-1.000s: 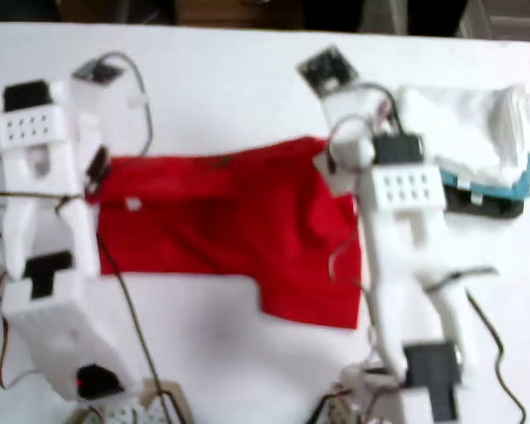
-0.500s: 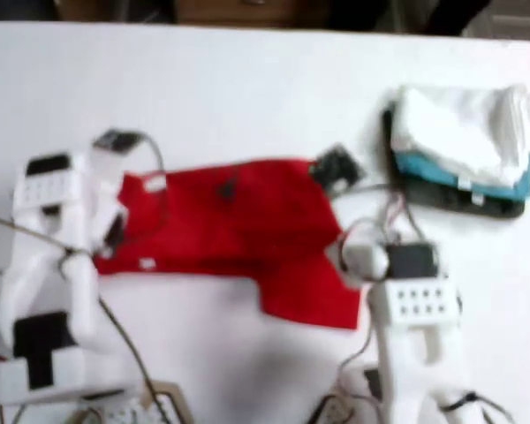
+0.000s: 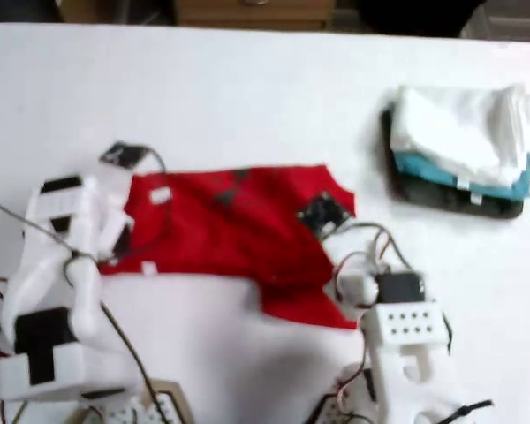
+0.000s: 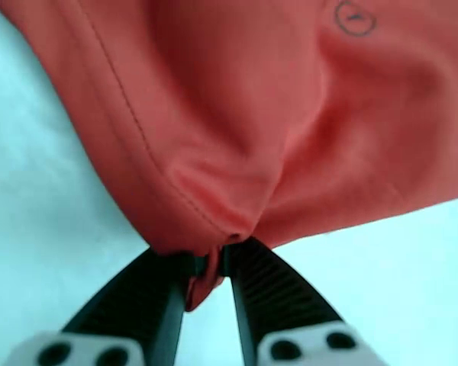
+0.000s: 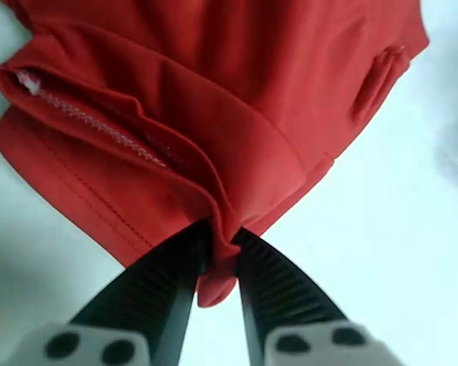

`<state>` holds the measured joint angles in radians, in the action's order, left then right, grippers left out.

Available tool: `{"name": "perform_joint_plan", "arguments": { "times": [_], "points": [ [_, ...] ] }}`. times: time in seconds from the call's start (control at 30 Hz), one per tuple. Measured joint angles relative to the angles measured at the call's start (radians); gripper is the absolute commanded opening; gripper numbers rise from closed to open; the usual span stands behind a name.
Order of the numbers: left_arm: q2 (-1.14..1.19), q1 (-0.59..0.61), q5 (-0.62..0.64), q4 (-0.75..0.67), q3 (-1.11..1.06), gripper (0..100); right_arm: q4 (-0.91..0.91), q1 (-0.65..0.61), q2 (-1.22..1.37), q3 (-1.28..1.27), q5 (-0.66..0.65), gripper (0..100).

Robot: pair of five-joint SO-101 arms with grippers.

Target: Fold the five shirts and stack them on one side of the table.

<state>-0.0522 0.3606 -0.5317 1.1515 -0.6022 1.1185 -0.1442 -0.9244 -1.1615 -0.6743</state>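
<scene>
Pulling back, L fingers (image 4: 240,267) & R fingers (image 5: 248,263), clamped on red shirt (image 3: 230,221), dragged its edge nearer; fold half done.

The high view looks steeply down over the flat white table (image 3: 247,88) from above the arms' bases, far enough off to hold both arms. Each wrist view sits close behind its own black ribbed gripper, the left gripper (image 4: 214,263) and the right gripper (image 5: 223,248), facing forward along it. All three views share the rumpled red fabric shirt (image 3: 230,230).
</scene>
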Motion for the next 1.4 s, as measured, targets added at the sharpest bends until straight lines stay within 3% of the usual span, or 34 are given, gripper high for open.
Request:
{"name": "perform_joint_plan", "arguments": {
  "times": [0.1, 0.17, 0.37, 0.47, 0.53, 0.6, 0.83, 1.2, 1.4],
  "points": [
    [0.000, 0.028, -0.015, 0.040, 0.041, 18, 0.031, 0.000, 0.000, 0.017, -0.003, 22.4],
    [0.000, 0.057, -0.038, 0.100, 0.104, 22, 0.069, 0.000, 0.000, 0.066, -0.003, 23.6],
    [0.003, 0.137, -0.063, 0.258, 0.368, 19, 0.158, 0.000, 0.000, 0.318, -0.005, 22.4],
    [0.006, 0.132, -0.061, 0.281, 0.453, 1, 0.114, 0.000, -0.002, 0.391, 0.014, 10.8],
    [0.012, 0.101, -0.028, 0.269, 0.471, 4, 0.038, 0.002, 0.038, 0.404, 0.054, 0.5],
    [0.046, 0.048, 0.018, 0.255, 0.483, 3, -0.046, 0.000, 0.121, 0.413, 0.095, 5.3],
    [0.262, -0.118, 0.140, 0.176, 0.529, 3, -0.189, -0.049, 0.569, 0.586, 0.229, 1.8],
    [0.674, 0.031, 0.149, 0.144, 0.853, 3, -0.196, -0.074, 1.232, 0.997, 0.259, 1.8],
    [0.864, 0.066, 0.130, 0.235, 1.117, 3, -0.075, -0.075, 1.491, 1.309, 0.258, 1.8]
  ]
}}
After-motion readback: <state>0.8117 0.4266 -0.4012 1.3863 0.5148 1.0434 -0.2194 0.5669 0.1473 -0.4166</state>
